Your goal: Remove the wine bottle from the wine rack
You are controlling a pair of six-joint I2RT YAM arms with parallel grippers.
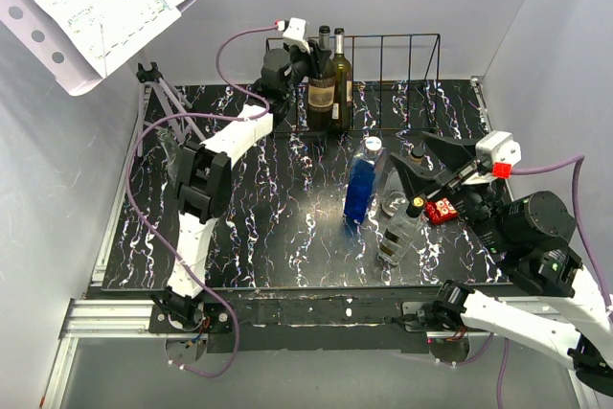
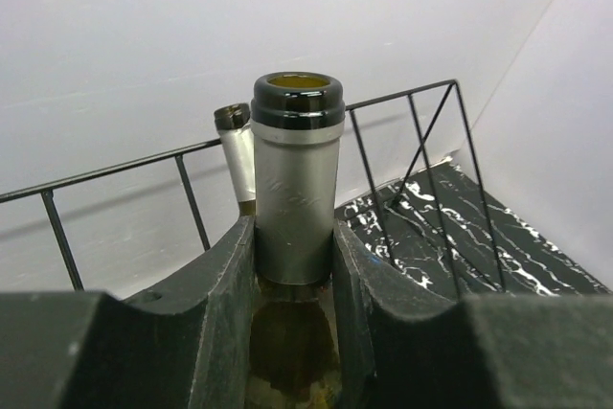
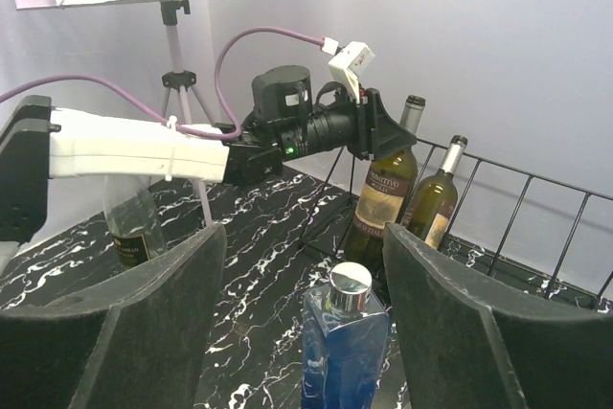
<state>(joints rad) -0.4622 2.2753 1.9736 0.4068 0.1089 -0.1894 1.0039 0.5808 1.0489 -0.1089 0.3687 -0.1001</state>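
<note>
Left gripper (image 2: 292, 265) clamped tight on foil-sleeved neck of dark glass wine bottle (image 2: 297, 189), upright at left end of thin black wire rack (image 2: 412, 93). Second bottle (image 1: 342, 79) just beside it, so two in rack. Right gripper (image 3: 305, 304) wide open, empty.

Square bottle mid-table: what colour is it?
The square bottle is blue, silver-capped; the right wrist view shows it best.
</note>
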